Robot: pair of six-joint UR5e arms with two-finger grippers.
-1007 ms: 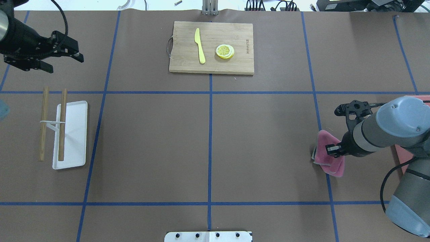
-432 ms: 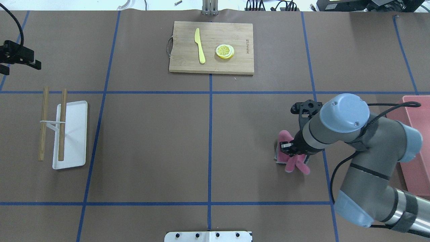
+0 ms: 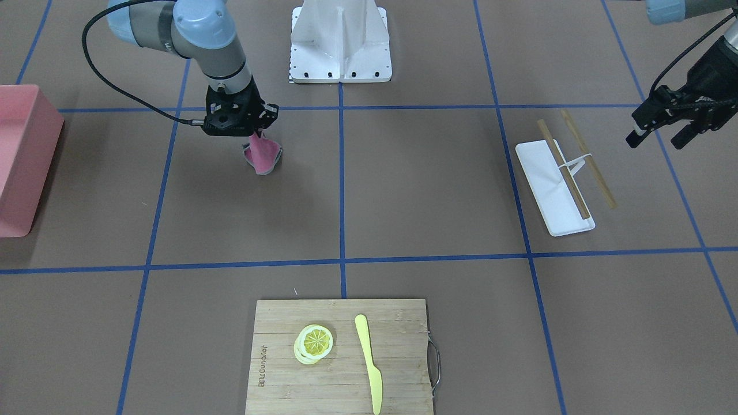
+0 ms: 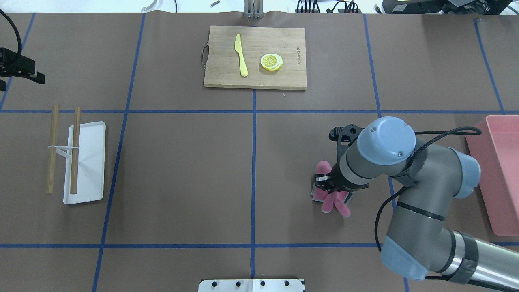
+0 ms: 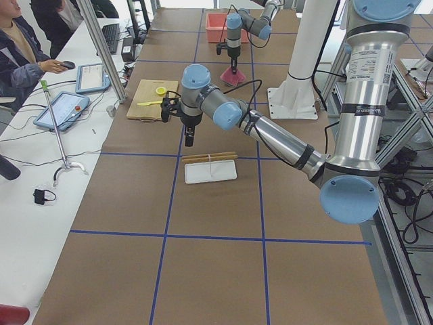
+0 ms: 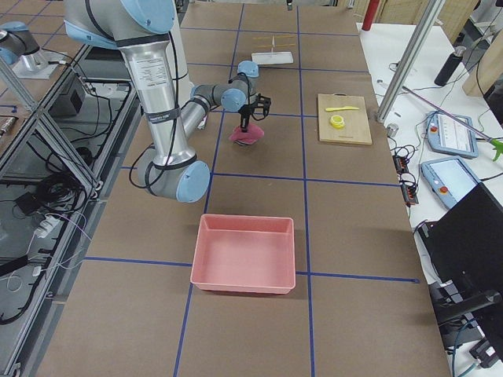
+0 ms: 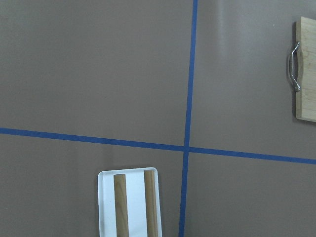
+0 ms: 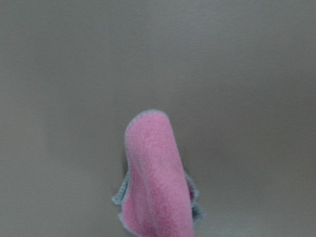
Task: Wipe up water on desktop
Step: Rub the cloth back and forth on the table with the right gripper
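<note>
Brown paper marked into big rectangles by blue tape lines covers the table. Right of centre in the overhead view, the right pincer points straight down and is pinched on the top fold of a pink cloth. The cloth hangs from it, and its grey-edged lower folds are bunched on the table, just left of a vertical tape line. From overhead, the arm's own grey and blue wrist covers most of that pincer.

A pink bin sits at the right edge, well apart from the cloth. At upper centre lies a bamboo cutting board with a metal handle on its left side. It carries a yellow knife and a stack of lemon slices, the 2 lying apart.

At the far left a white tray lies lengthwise. 2 wooden sticks are joined by a white band: 1 stick lies over the tray's left edge, the other beside it. Above them, at the upper left edge, the left pincer hangs over the table with its fingers spread, holding nothing.
</note>
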